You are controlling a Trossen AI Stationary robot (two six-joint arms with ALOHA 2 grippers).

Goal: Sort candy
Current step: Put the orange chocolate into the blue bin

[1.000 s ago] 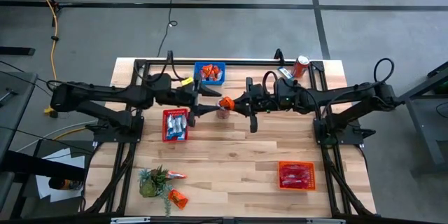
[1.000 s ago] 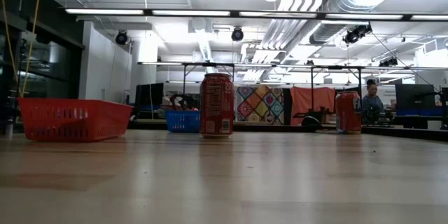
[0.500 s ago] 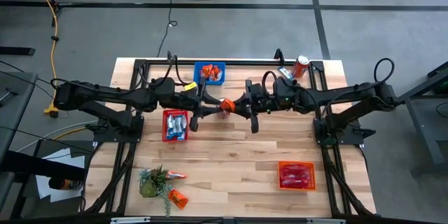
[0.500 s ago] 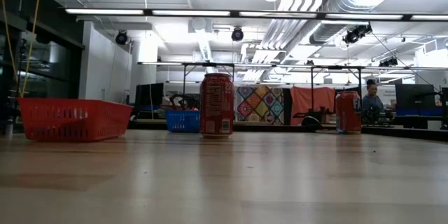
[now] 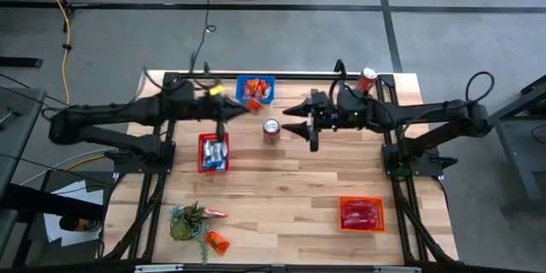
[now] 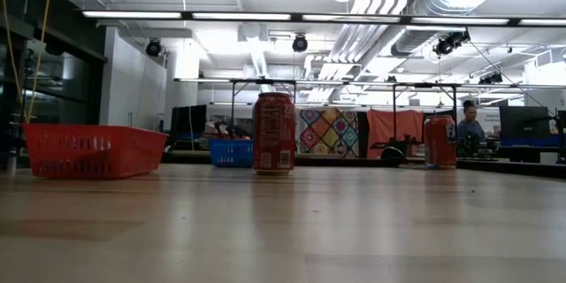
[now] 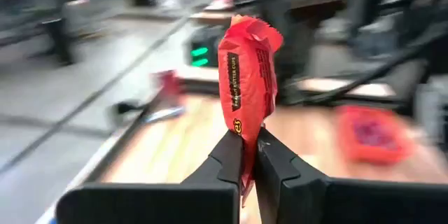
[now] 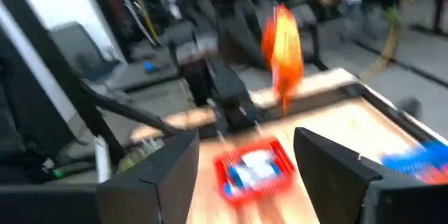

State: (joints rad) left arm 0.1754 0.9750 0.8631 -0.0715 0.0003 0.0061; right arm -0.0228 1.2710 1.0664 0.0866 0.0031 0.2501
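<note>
My left gripper (image 5: 244, 107) is shut on an orange-red candy packet (image 7: 248, 77), high over the table just on the near side of the blue basket (image 5: 256, 88), which holds orange packets. The same packet (image 8: 283, 47) shows in the right wrist view. My right gripper (image 5: 288, 110) stands open a short way to the right of it, with nothing between its fingers (image 8: 175, 175). A red basket (image 5: 214, 152) holds blue-and-white packets. An orange basket (image 5: 360, 213) holds pink-red ones. My left gripper pinches one end of the packet (image 7: 243, 155) between its two fingers. The fingers come roughly level from the table's left. The rest of the packet sticks out past the fingertips, lifted clear of the table and the baskets.
A red-and-silver can (image 5: 271, 130) stands mid-table below both grippers, and a second can (image 5: 368, 77) stands at the far right. A small plant (image 5: 188, 222) sits near left, with loose packets (image 5: 216, 241) beside it. The wood between the baskets lies bare.
The orange packet has passed from my right gripper to my left one. The left gripper has shut on it and the right has opened. The left gripper has then drawn back toward the far left with it, up to the blue basket. The right gripper has backed off to the right.
</note>
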